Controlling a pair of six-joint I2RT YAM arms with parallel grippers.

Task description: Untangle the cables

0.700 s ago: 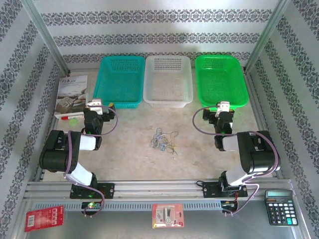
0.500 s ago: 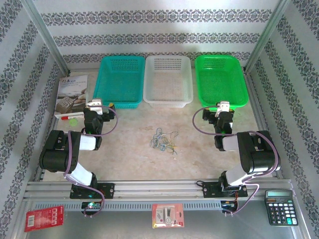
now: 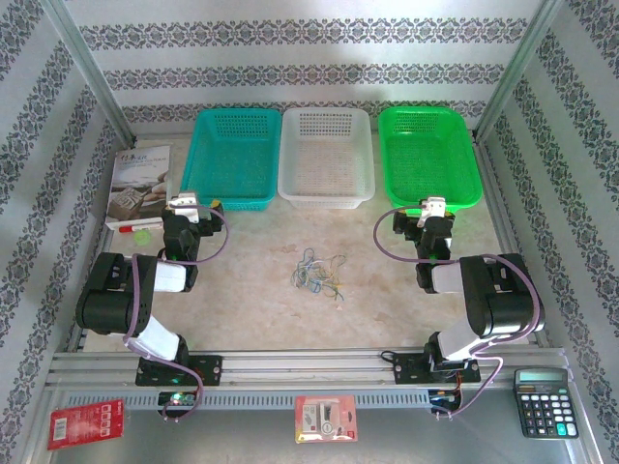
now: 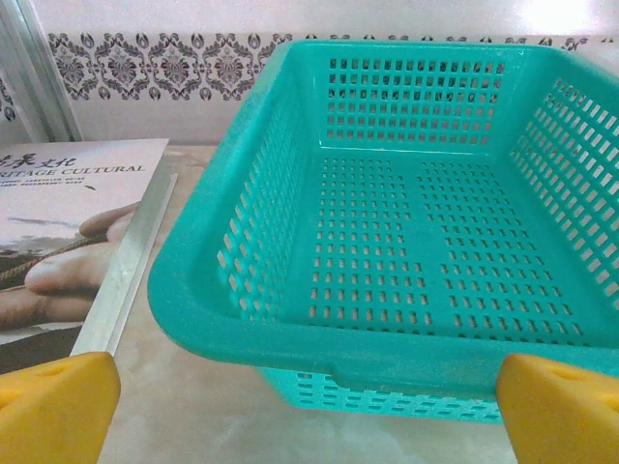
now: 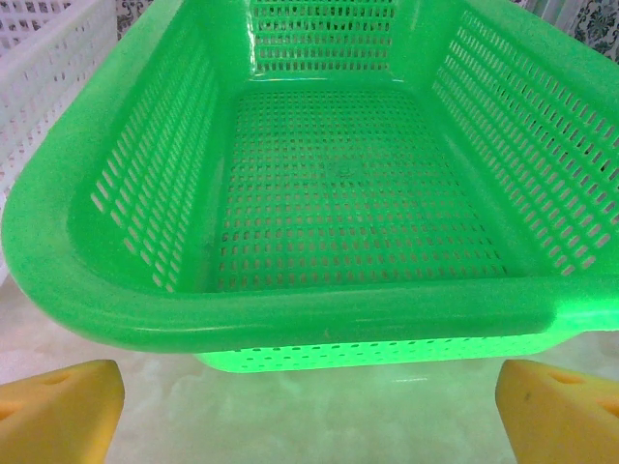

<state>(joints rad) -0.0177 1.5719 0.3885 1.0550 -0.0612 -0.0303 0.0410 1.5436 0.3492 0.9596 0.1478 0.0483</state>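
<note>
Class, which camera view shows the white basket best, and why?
The top external view: the white basket sits whole between the teal basket and green basket. The right wrist view catches one corner of it.

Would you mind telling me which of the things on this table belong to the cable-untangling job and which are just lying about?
Belongs to the job: cables, tangled mid-table; perhaps the teal basket, white basket and green basket beyond them, all empty.

Lying about: magazine, red marker, calculator, red packet, pink packet.
</note>
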